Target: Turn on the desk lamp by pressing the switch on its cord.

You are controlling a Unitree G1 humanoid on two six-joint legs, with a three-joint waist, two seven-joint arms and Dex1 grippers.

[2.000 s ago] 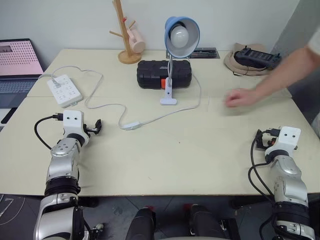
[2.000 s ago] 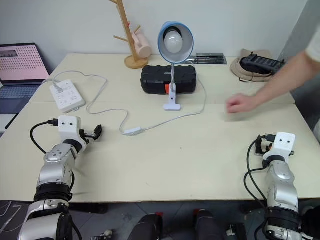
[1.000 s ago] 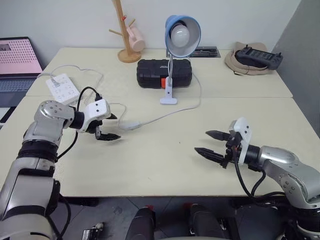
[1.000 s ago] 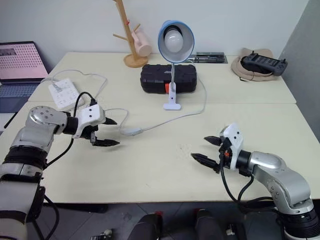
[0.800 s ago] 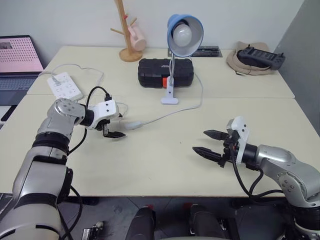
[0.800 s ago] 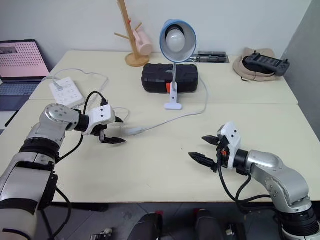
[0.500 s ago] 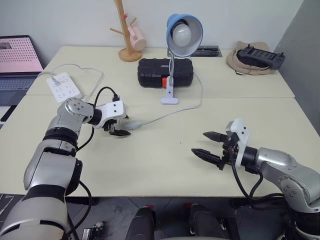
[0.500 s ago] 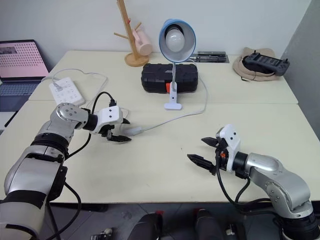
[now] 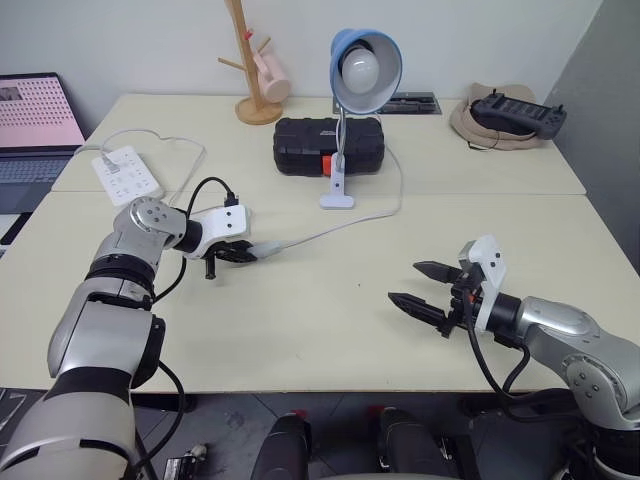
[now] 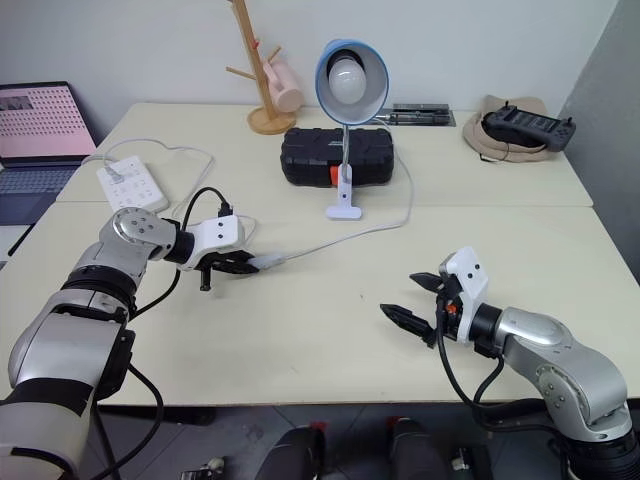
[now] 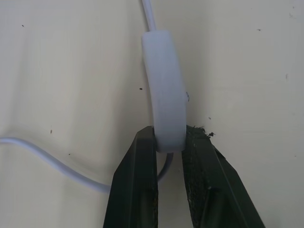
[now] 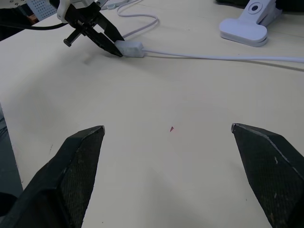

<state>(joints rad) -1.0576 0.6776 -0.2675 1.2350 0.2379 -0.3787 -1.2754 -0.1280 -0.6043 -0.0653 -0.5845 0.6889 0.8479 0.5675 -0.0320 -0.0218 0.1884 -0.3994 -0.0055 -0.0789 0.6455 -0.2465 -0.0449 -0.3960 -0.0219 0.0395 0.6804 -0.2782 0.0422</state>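
Your biggest risk right now is pinching the wrong spot: your left gripper (image 11: 170, 142) is clamped on the near end of the switch (image 11: 164, 90) by its two broad faces, and if the rocker sits further along, a sideways squeeze will not click it. The bulb in the desk lamp (image 9: 365, 70) looks unlit (hard to be certain against the bright room), so judge the press as not yet done. A second hazard is dragging: the grip is only on the tip of the switch, right where the cord (image 9: 330, 228) enters, so any pull could slide the switch along the desk (image 9: 320, 330), tug the light clip base, or let the switch pop out of the jaws. Tilting the wrist while clamped could also twist the cord at its joint.

The switch is held on its narrow edge at the left-centre of the desk, nearer to you than the black case (image 9: 328, 147) and right of the power strip (image 9: 128, 176), its far end sticking out past the fingertips, with the cord running on to the lamp at the far centre.

Your right gripper (image 9: 432, 285) hangs over the near right of the desk, jaws spread wide and holding nothing, well apart from the switch.
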